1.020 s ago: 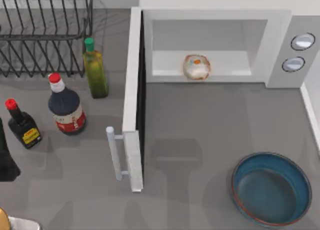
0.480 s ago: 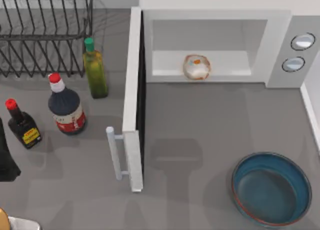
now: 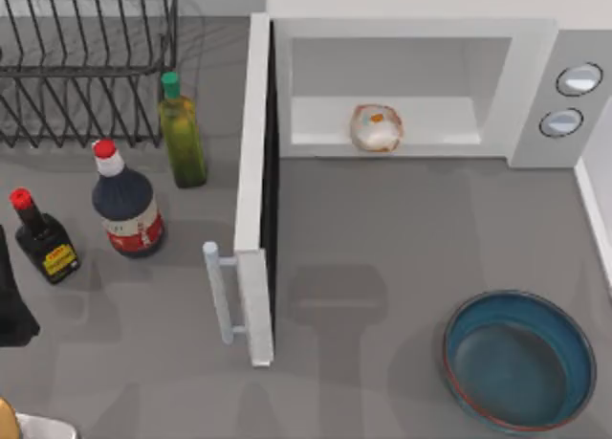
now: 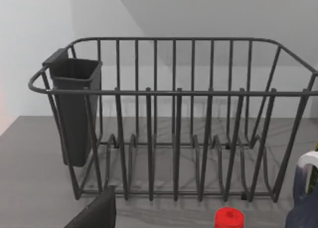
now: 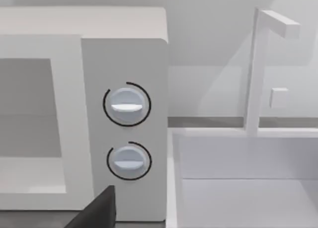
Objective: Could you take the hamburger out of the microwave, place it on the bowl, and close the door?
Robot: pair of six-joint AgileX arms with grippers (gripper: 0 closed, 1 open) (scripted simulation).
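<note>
The hamburger [image 3: 375, 127] lies on the floor of the microwave [image 3: 535, 95] cavity, near its front lip. The door [image 3: 254, 190] stands swung wide open, edge-on toward the table's front, with its bar handle [image 3: 218, 291] on the left face. At the front right sits the bowl [image 3: 449, 374], with nothing in it. My left arm [image 3: 10, 310] is a dark shape at the table's left edge, far from the microwave. In the right wrist view a dark part of my right gripper [image 5: 94, 210] shows in front of the microwave's knob panel [image 5: 126, 105].
A black wire dish rack [image 3: 86, 66] fills the back left. Three bottles stand left of the door: a green-capped one [image 3: 182, 133], a large red-capped one [image 3: 126, 205] and a small one [image 3: 43, 243]. A white raised edge [image 3: 595, 219] runs along the right.
</note>
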